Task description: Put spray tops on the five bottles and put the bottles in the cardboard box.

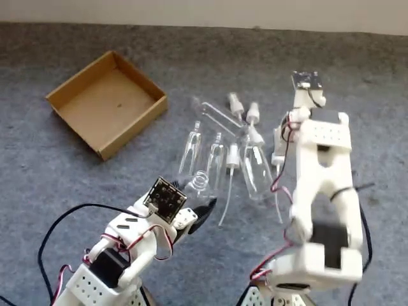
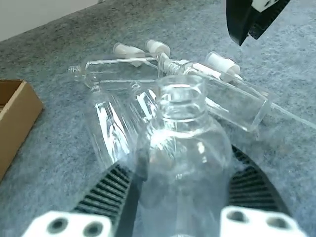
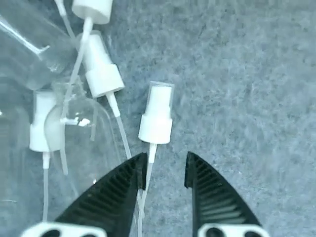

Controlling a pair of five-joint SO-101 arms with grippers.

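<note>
Left gripper (image 2: pixel 180 182) grips a clear bottle (image 2: pixel 181 128) between its fingers, the bottle's base cut off. Right gripper (image 3: pixel 165 165) stands open; a spray top (image 3: pixel 156 116) lies just beyond its tips, tube alongside one finger. The cardboard box (image 1: pixel 105 105) sits upper left in the high view.

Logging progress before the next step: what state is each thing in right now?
cardboard box: open, empty.
held bottle: in left gripper, no spray top.
left gripper: shut on held bottle.
right gripper: open, by a loose spray top.
other bottles: lying flat on the carpet.
</note>
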